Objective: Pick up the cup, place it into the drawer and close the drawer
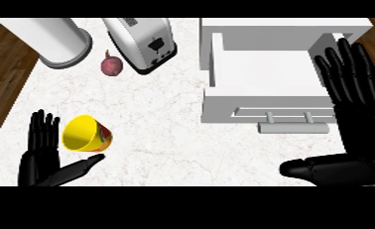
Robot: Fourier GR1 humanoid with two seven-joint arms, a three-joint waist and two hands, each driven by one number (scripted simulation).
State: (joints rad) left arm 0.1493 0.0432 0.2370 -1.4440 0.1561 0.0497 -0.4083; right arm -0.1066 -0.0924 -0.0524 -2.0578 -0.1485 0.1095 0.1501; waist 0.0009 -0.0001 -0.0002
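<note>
Head view: cup [86, 134] near left, just right of left hand [38, 161] with its straight fingers, just beyond its thumb, not yet clasped; mouth seemingly up-left, base right. Right hand [350, 141] spread flat by open drawer [256, 109], well apart from cup. Left hand nearer for pick. Open counter [161, 124] between cup and drawer; toaster [143, 42] far, off that line.

I see a pale, faintly veined counter top [168, 119] filling most of my view, evenly lit, with dark wood floor [11, 74] showing past its left edge.
</note>
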